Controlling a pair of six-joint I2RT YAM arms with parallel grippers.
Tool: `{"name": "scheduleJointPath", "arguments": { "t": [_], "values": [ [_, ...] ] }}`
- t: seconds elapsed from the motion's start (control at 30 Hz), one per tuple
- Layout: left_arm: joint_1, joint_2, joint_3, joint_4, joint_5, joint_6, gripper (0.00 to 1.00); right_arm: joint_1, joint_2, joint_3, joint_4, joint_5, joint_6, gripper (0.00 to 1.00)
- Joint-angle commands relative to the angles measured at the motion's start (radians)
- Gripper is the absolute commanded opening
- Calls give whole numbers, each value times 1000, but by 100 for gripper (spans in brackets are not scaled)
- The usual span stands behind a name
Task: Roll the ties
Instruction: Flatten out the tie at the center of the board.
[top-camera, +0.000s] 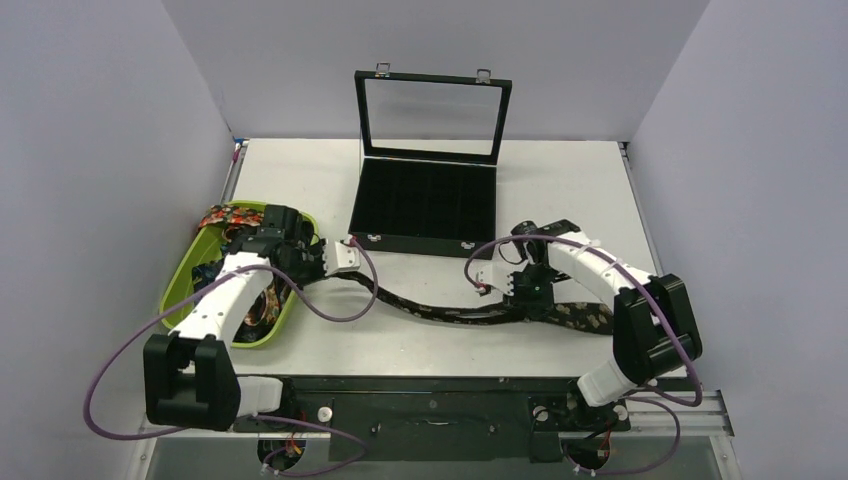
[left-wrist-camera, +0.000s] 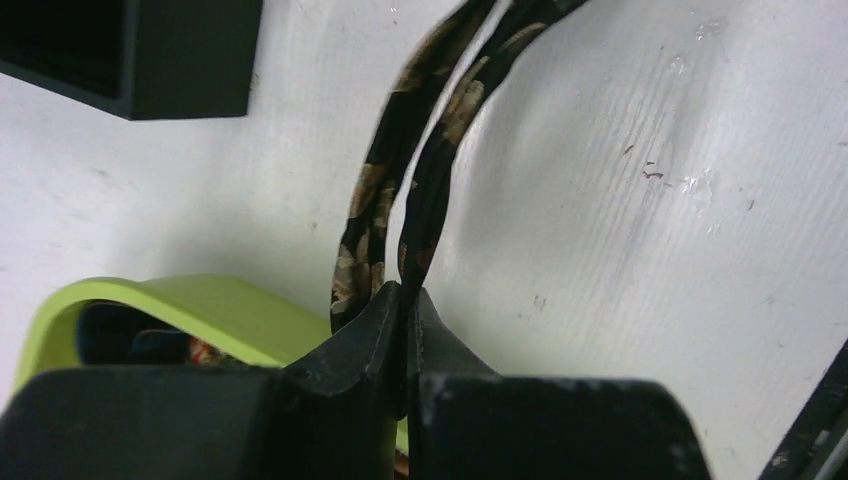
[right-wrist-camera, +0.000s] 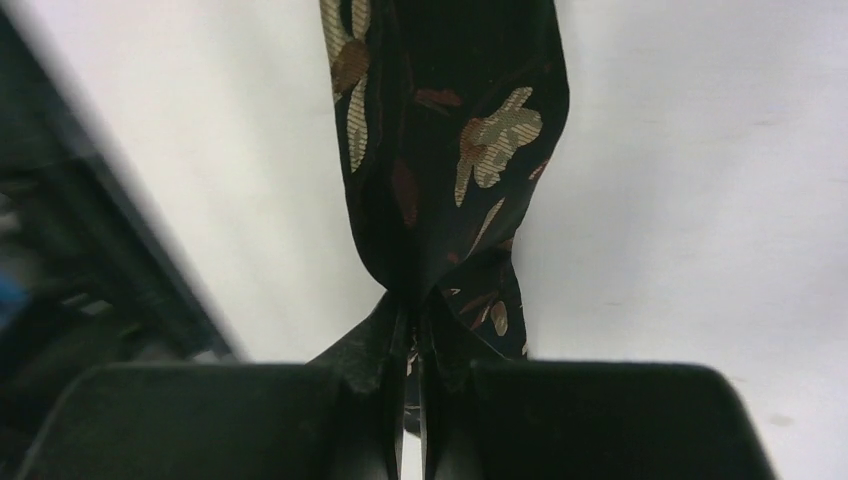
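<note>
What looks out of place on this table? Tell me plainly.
The dark floral tie snakes across the table, pinched by the left gripper and right gripper, and is folded narrow near the left one. A red-patterned tie spills over the far rim of the green tray.

Ties in bin — mostly hidden under left arm, seemingly several

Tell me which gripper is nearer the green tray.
Left. The left gripper sits beside the green tray; the right gripper is across the table, toward the robot's right.
</note>
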Motion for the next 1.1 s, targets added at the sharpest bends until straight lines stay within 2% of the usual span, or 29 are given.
{"name": "scheduleJointPath", "arguments": {
  "t": [0.0,0.07,0.13,0.2,0.23,0.27,0.3,0.33,0.37,0.4,0.43,0.47,0.53,0.57,0.6,0.63,0.67,0.7,0.73,0.87,0.97,1.07],
  "values": [
    [10,-105,-22,-47,86,192,0,-3,-5,83,-483,-222,20,0],
    [11,-112,-42,-74,71,237,0,-14,58,103,-528,-259,5,0],
    [15,-100,-65,-79,34,271,0,-45,198,165,-534,-276,6,0],
    [31,-76,-81,-57,-3,272,1,-100,291,269,-491,-275,51,14],
    [44,-65,-78,-47,-18,268,4,-124,311,355,-470,-266,107,32],
    [51,-45,-69,-47,-29,246,12,-174,334,397,-431,-263,135,40],
    [52,-34,-47,-52,-29,230,18,-197,340,477,-422,-259,170,64],
    [53,-16,-33,-59,-21,197,31,-234,340,511,-414,-255,185,72],
    [53,-10,-8,-70,-12,180,38,-250,334,554,-412,-241,203,79],
    [48,-2,3,-75,7,150,52,-275,302,561,-410,-232,205,80],
    [44,-2,18,-77,16,134,61,-284,279,543,-406,-210,202,81],
    [22,-8,21,-71,27,93,81,-294,214,521,-385,-177,202,81],
    [-48,-41,24,-40,38,4,93,-301,93,429,-335,-139,210,82],
    [-80,-61,16,11,44,-29,94,-303,51,363,-318,-128,223,82],
    [-157,-100,-10,46,48,-105,98,-309,-19,335,-289,-116,233,82],
    [-199,-123,-27,155,43,-151,99,-313,-44,294,-280,-113,253,82],
    [-296,-155,-62,220,10,-244,97,-327,-76,281,-280,-113,266,82],
    [-346,-161,-75,327,-8,-308,97,-348,-81,273,-295,-114,287,82],
    [-450,-154,-91,410,-37,-330,97,-364,-77,275,-303,-118,297,82],
    [-701,17,-33,603,-115,-442,100,-476,-36,322,-337,-156,381,77],
    [-866,202,55,663,-134,-466,91,-545,-33,339,-330,-165,419,76],
    [-959,314,122,771,-149,-467,90,-597,-51,358,-331,-156,436,76]
  ]
}}
